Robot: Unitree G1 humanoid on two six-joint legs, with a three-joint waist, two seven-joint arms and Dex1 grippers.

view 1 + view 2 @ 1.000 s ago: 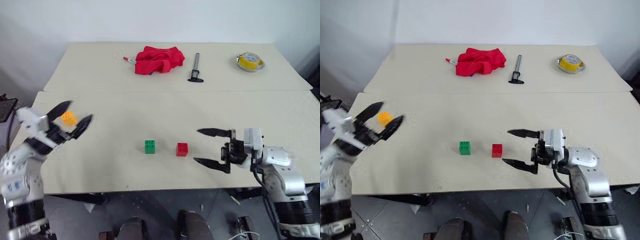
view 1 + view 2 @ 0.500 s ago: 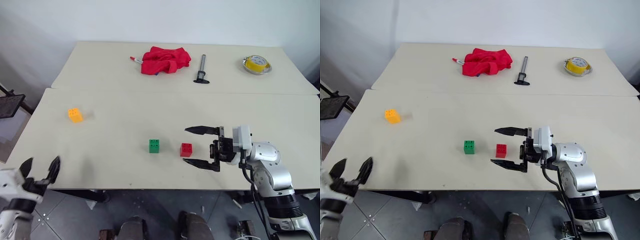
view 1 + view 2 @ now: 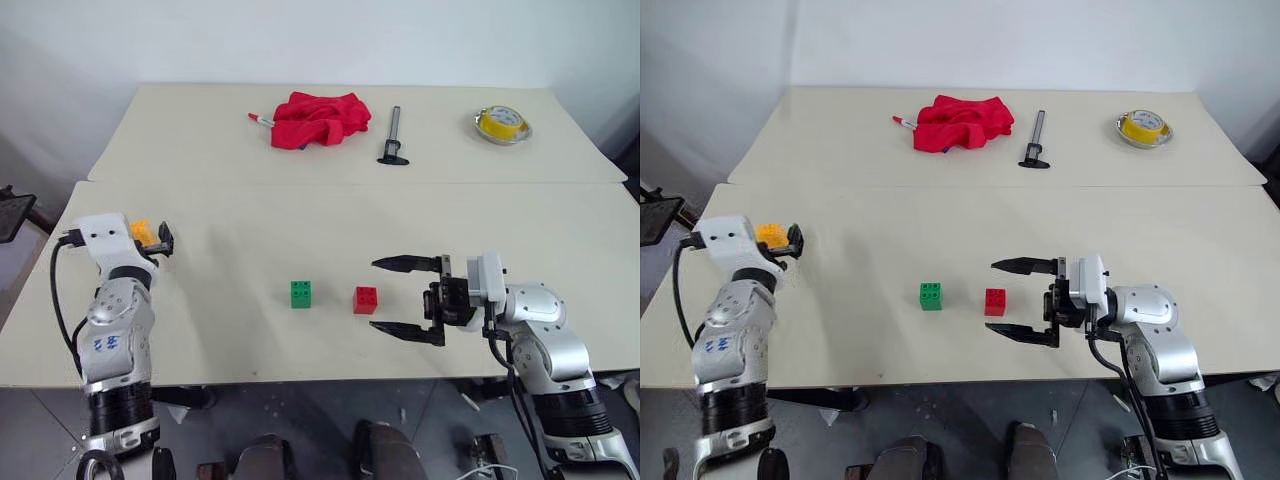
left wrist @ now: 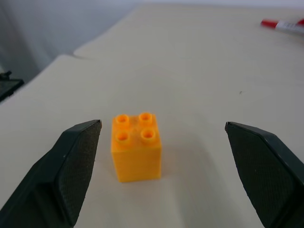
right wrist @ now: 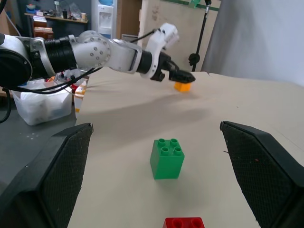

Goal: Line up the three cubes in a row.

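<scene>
Right now the small yellow-orange plastic brick (image 4: 136, 147) sits on the table (image 3: 300, 230) between the spread fingers of the left gripper (image 4: 161, 175), untouched. Far from it, the green brick (image 3: 301, 293) and red brick (image 3: 365, 299) stand near each other, with the right gripper (image 3: 405, 296) wide open beside the red one.

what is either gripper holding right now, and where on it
Nothing is held. The left gripper is open around the orange cube without touching it; the right gripper is open beside the red cube.
</scene>
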